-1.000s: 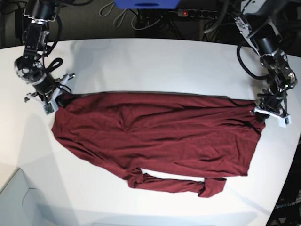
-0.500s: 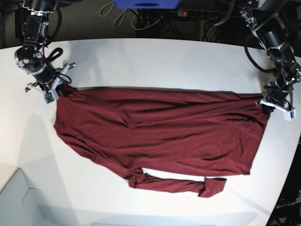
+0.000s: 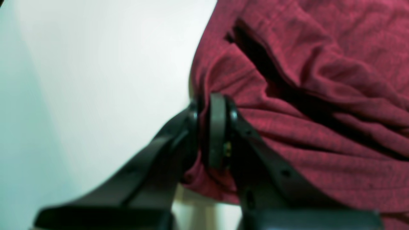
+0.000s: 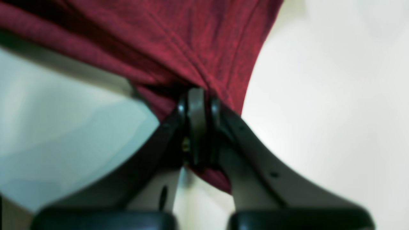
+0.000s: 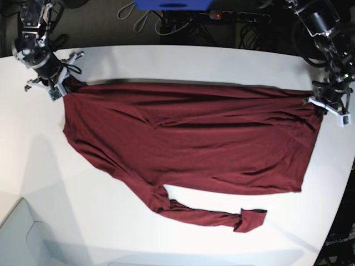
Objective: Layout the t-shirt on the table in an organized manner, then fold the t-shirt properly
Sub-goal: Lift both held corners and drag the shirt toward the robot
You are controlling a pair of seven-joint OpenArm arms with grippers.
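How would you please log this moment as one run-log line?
left hand: shut on t-shirt corner | right hand: shut on opposite corner | t-shirt: stretched across table, one sleeve loose

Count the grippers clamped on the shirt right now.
2. The right gripper pinches the t-shirt at its far corner on the base view's left; the left gripper pinches the opposite corner, on that view's right.
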